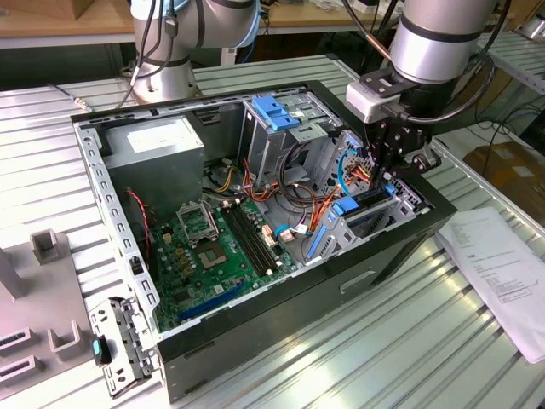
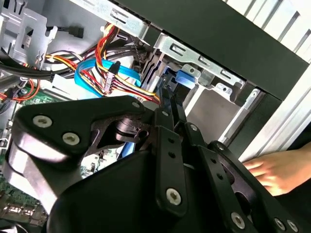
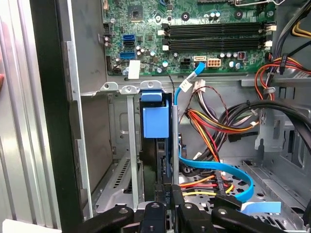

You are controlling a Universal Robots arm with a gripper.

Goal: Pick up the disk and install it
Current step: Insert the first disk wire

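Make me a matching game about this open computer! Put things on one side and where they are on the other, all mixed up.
Things:
1. green motherboard circuit board
2. white paper sheet
3. blue plastic latch
4. black claw

Places:
A. lying on the ribbed metal table, outside the case, at the exterior view's right
B. reaching down to the silver disk with light-blue rails at the case's edge
C. flat on the floor of the open black computer case
D. on top of the metal cage

Pairs: 1-C, 2-A, 3-D, 4-B
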